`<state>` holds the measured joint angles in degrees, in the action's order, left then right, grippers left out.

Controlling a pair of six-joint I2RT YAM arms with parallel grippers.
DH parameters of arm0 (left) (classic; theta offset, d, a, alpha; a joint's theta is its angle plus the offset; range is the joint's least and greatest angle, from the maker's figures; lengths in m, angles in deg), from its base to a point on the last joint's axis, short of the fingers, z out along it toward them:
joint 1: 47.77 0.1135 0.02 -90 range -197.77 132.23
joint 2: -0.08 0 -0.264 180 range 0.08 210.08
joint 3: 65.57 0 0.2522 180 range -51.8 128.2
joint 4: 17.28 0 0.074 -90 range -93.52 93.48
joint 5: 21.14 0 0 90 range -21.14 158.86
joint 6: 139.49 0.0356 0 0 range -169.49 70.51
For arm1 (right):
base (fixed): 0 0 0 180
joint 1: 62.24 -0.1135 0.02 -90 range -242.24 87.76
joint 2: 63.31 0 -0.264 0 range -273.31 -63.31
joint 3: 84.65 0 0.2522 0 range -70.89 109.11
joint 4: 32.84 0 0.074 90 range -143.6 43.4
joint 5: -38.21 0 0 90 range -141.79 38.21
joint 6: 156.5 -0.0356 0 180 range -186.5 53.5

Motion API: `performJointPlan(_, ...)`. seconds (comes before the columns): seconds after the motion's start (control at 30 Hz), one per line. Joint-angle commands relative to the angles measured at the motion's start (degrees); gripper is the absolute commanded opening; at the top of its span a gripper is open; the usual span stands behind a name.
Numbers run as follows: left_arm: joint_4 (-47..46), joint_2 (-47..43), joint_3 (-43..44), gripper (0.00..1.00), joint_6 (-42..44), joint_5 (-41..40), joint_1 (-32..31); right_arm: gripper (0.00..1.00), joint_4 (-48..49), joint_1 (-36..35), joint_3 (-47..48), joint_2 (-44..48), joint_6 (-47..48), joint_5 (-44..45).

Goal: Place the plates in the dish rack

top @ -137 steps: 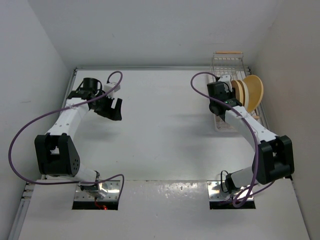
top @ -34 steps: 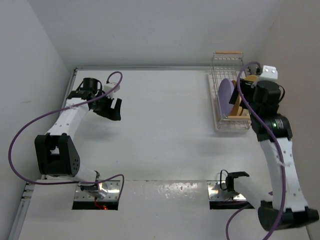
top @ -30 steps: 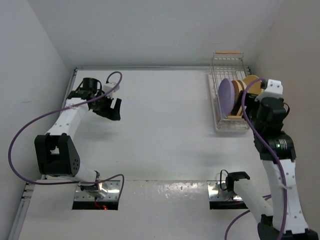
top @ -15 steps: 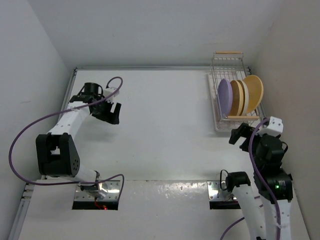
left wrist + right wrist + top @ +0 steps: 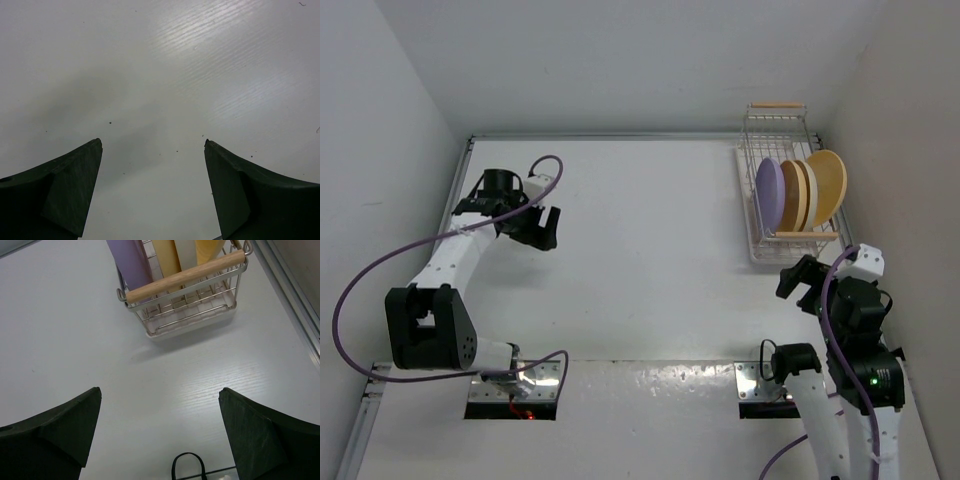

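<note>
The dish rack (image 5: 775, 135) holds four plates (image 5: 770, 193) standing on edge.

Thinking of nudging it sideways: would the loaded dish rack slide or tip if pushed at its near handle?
The dish rack probably slides rather than tips: it sits low and broad on the smooth table. Its four plates stand on edge, leaning, so a jolt may rattle or shift them.

Only real obstacle is the dish rack (image 5: 798, 236) in the table's (image 5: 650, 250) far right corner, tight to the right edge, its slots taken up by four upright plates (image 5: 798, 195). From the rack to the left edge it's bare tabletop, wide enough to pass.
</note>
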<state>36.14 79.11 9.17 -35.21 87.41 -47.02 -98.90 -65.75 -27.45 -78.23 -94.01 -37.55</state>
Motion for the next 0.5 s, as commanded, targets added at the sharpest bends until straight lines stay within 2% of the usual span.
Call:
performJointPlan(0.0, -1.0, -2.7, -1.2, 0.87, -0.6, 0.0, 0.7, 0.99, 0.4, 0.1, 0.4, 0.4, -1.0, -1.1)
performJointPlan(0.47, -2.6, -4.4, -3.5, 0.87, -0.6, 1.1, 0.7, 0.99, -0.2, 0.0, 1.0, 0.3, -1.1, -1.7)
